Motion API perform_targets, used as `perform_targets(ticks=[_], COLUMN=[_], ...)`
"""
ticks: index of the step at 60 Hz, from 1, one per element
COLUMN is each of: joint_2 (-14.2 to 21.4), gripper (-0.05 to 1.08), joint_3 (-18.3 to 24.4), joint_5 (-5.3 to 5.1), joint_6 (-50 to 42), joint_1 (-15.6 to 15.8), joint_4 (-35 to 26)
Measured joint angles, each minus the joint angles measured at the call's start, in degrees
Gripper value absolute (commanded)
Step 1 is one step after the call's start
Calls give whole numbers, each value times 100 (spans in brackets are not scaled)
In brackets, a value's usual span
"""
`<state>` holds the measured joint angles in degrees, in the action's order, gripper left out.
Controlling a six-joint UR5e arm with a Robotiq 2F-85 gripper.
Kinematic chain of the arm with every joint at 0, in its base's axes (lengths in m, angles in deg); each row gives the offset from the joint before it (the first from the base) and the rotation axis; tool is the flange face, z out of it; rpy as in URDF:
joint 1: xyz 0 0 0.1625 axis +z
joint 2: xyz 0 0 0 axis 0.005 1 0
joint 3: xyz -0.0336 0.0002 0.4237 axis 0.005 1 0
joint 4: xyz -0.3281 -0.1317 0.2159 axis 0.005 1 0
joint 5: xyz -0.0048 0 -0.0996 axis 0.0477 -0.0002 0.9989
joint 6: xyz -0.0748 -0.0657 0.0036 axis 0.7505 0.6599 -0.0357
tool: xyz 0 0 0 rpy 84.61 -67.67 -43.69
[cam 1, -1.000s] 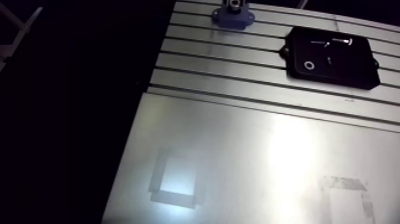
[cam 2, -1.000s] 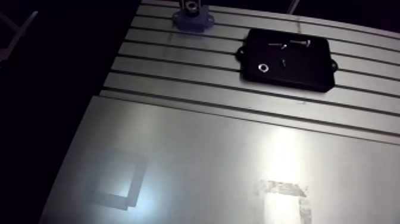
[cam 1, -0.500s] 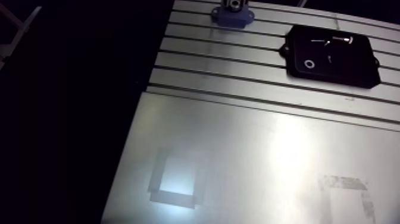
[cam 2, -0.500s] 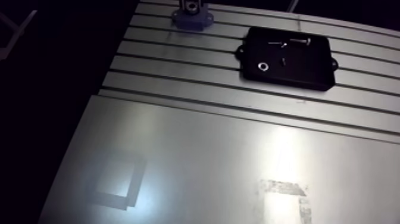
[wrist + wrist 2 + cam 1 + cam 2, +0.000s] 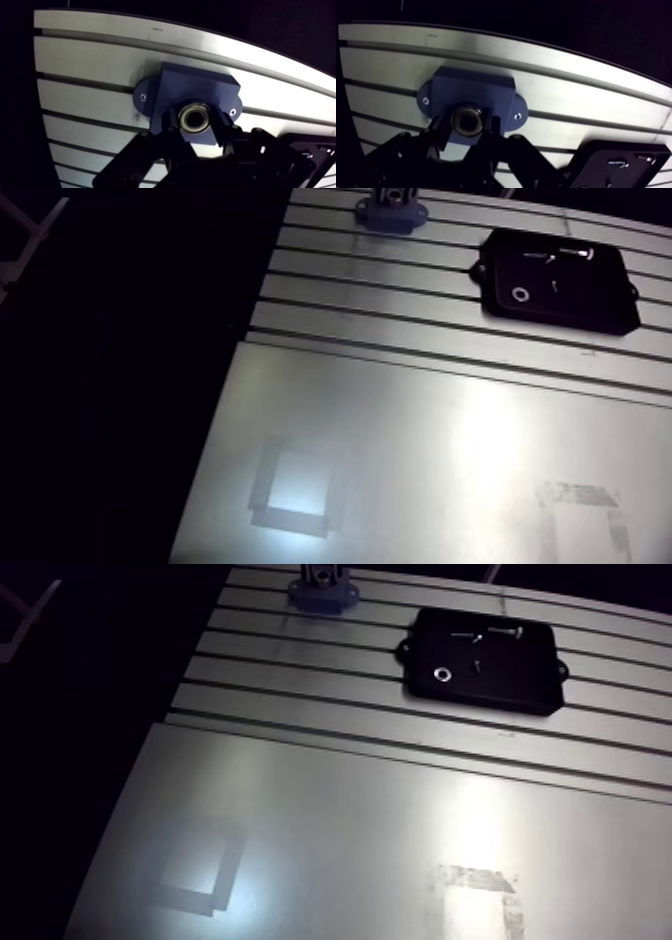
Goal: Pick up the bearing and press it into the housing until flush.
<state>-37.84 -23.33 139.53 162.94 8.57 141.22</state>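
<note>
Now tool [image 5: 195, 121] clamped on bearing [image 5: 195, 107] at housing [image 5: 195, 85], near table [image 5: 90, 60] edge.

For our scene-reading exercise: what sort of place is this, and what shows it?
Probably a robotics assembly bench: a slotted aluminium table, a gripper holding a bearing at a blue housing, and a black tray of small metal parts.

bearing [image 5: 195, 106] — shiny metal | housing [image 5: 195, 87] — matt blue plastic | table [image 5: 100, 60]: smooth aluminium

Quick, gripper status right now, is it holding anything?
Gripper: shut on the bearing, one finger on each side of it, at the blue housing.
</note>
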Motion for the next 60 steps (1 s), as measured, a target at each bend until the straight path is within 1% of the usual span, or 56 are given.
perform_targets(ticks=[24,27,28,29,30,31,32,36,60], joint_2=[-5,-4,-4,-4,-3,-3,-2,5,123], gripper=[66,64,48,48,18,18,3,0,0], joint_3=[3,6,6,7,7,8,9,13,42], joint_5=[-1,0,-1,0,1,2,2,4,-11], joint_6=[1,1,1,1,1,1,2,3,8], joint_1=[8,9,9,10,10,11,12,12,7], joint_4=[1,1,1,1,2,2,3,5,-32])
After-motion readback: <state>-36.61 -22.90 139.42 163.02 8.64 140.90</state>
